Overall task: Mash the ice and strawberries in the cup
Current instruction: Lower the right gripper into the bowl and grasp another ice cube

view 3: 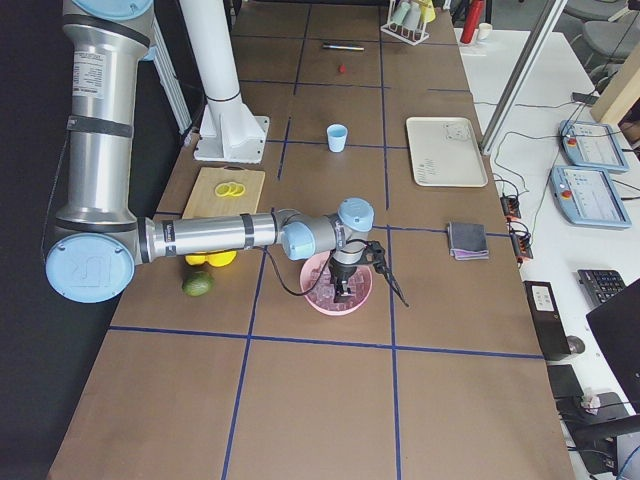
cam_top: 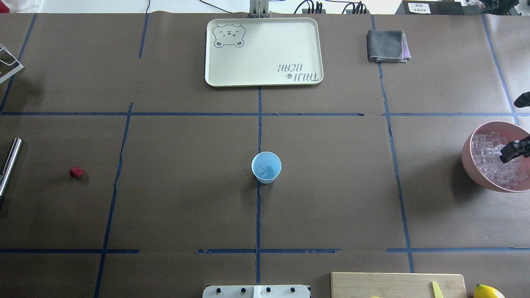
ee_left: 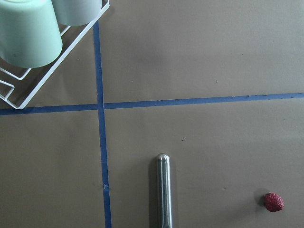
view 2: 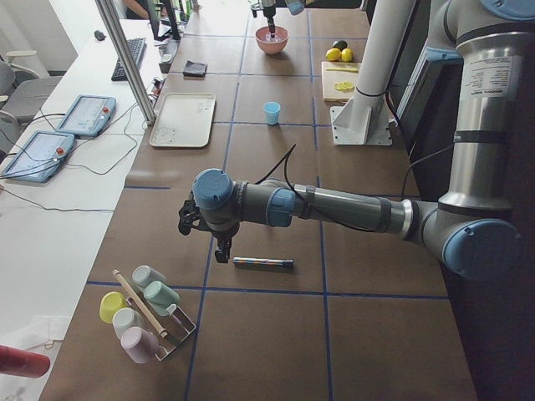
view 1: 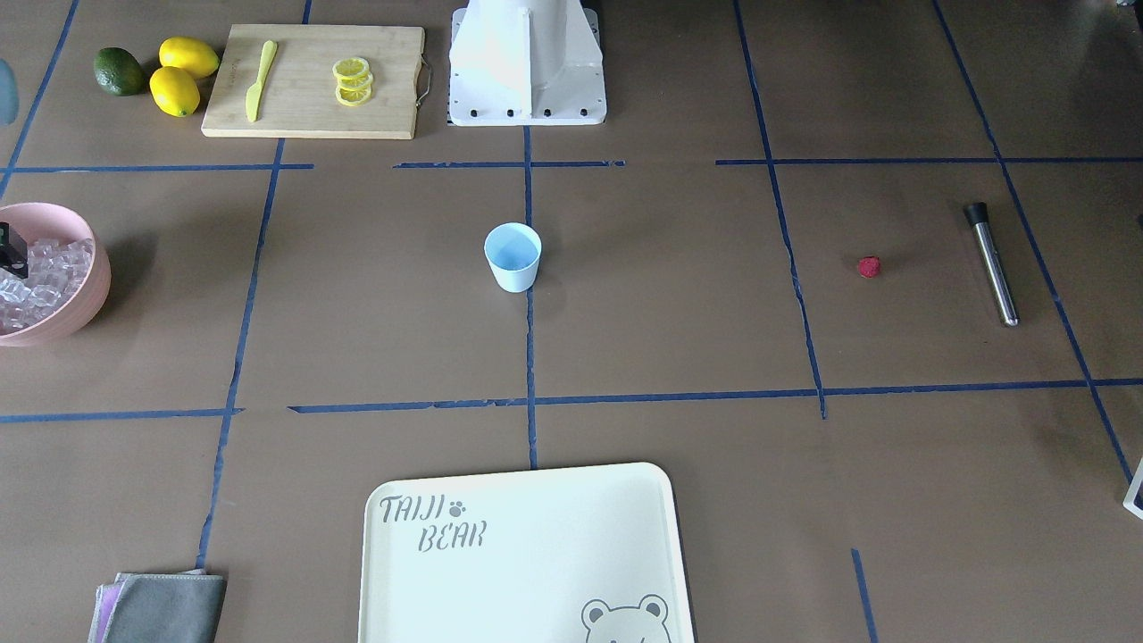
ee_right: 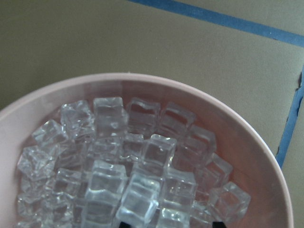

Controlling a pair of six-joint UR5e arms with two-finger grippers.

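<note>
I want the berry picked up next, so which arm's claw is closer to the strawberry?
Left. The left claw hangs by the end of the metal rod, close to the strawberry; the right claw is far off, over the ice in the pink bowl.

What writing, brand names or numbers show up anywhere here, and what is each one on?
"TAIJI BEAR": printed on the cream tray, by a paw print.
Label on the left arm: too small to read.
Faint mark on the cutting board, at its edge: too small to read.
White sheet at the overhead view's far edge: blurred, unreadable.
</note>
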